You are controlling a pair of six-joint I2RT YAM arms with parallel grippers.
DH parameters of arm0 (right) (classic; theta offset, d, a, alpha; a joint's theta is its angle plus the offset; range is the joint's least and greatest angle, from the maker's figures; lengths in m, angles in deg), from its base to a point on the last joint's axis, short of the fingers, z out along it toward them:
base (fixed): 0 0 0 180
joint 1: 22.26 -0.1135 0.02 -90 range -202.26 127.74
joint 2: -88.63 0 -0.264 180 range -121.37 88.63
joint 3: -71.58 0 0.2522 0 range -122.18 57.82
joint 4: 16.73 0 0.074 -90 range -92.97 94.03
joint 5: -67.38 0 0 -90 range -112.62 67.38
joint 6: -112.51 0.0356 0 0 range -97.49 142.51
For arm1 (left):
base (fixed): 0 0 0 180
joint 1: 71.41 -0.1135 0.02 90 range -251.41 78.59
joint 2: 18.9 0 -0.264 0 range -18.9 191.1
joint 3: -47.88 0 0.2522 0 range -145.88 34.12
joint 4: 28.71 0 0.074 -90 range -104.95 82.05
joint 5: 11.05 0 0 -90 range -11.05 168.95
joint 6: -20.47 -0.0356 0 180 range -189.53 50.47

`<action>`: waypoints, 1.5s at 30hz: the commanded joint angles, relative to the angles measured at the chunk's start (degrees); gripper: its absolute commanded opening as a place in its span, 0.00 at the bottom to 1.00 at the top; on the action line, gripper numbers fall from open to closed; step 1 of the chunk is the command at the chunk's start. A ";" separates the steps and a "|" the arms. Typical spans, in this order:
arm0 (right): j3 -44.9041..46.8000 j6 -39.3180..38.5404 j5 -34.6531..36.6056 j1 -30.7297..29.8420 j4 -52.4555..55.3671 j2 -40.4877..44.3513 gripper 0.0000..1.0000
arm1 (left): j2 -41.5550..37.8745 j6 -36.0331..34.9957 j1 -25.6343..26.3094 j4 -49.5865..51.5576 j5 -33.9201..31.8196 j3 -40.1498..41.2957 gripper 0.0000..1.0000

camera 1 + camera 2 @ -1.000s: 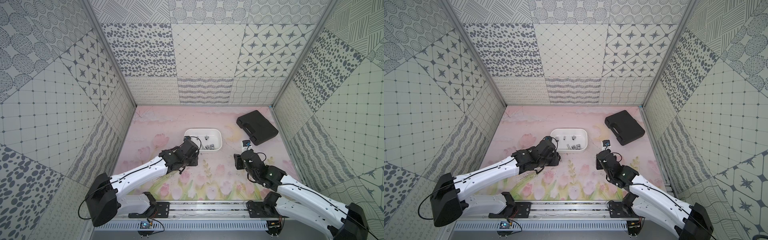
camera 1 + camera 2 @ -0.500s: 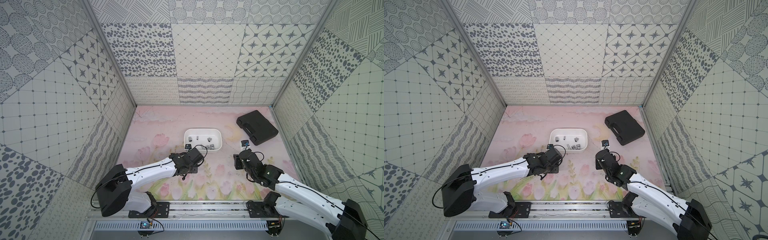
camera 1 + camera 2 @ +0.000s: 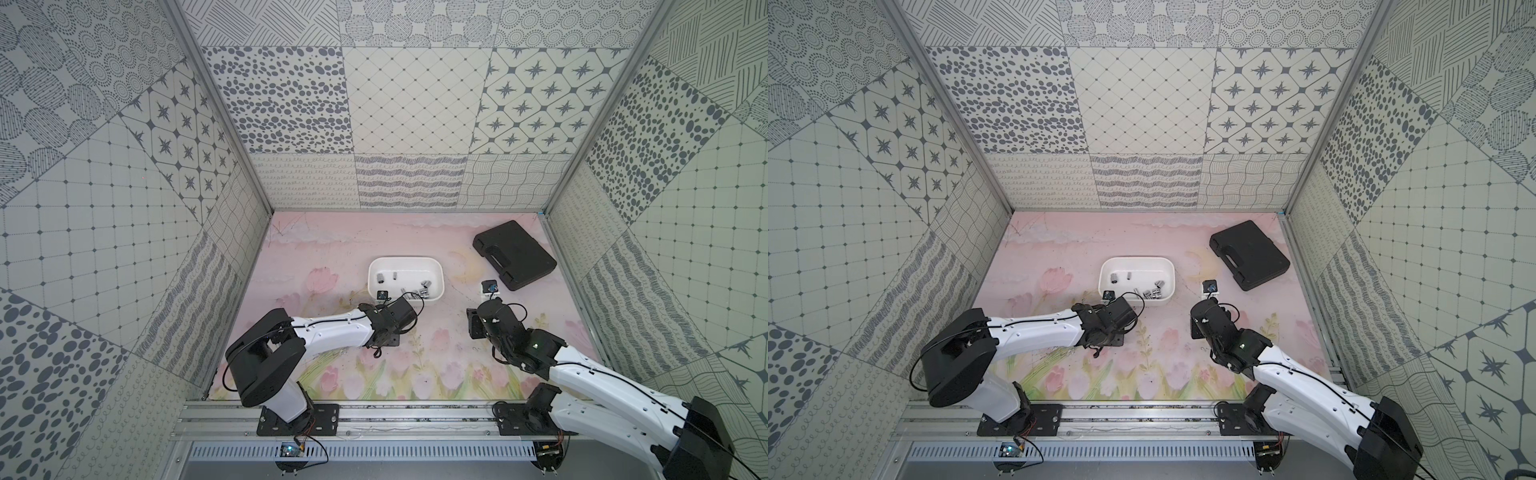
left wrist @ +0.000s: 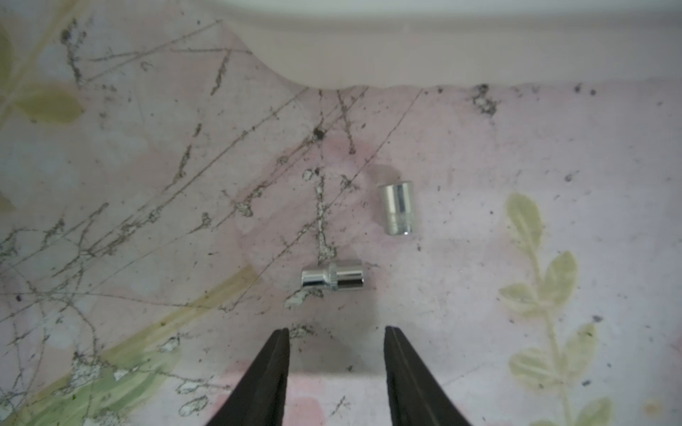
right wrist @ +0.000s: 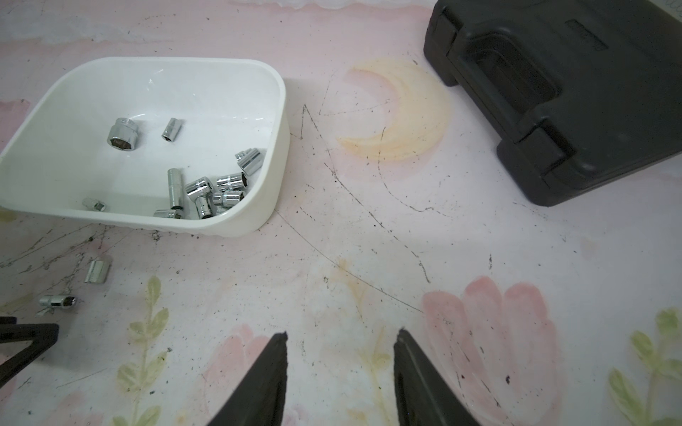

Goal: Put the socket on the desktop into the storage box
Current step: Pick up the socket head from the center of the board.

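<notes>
Left gripper (image 4: 336, 332) part-open, empty, lined up behind stepped socket (image 4: 332, 279) for pickup (second socket (image 4: 396, 209) beside); right gripper (image 5: 341, 335) part-open, empty, clear of storage box (image 5: 240, 225).

A: What lies on the table (image 3: 332, 249)?
B: Its scratched pink flowered top carries the white box (image 5: 228, 227) near its middle and a black case (image 3: 515, 255) toward the far right corner, well apart
A: Anything loose?
B: Two shiny sockets on their sides just beside the box's near wall: a stepped socket (image 4: 332, 279) and a plain socket (image 4: 398, 209), close but not touching
</notes>
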 commanded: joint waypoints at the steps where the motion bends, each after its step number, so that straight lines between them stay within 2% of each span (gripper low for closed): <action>1: 0.37 -0.53 0.43 0.04 -2.03 0.25 0.49 | 2.03 -1.00 0.09 -0.63 -3.22 -1.81 0.47; 8: 0.38 -0.57 0.48 -0.01 -1.96 0.09 0.50 | 4.10 -2.37 -0.74 0.02 -3.80 -4.12 0.43; 19: 0.37 -0.48 0.48 0.00 -2.06 -0.45 0.49 | 3.75 -2.13 -2.04 -0.17 -4.10 -2.47 0.44; 29: 0.28 -0.66 0.88 0.08 -2.04 -1.03 0.49 | 3.75 -2.63 -2.61 0.16 -3.22 -2.54 0.45; 45: 0.26 -0.74 0.84 -0.01 -2.04 -1.06 0.49 | 4.88 -4.17 -3.91 -2.13 0.42 -1.33 0.39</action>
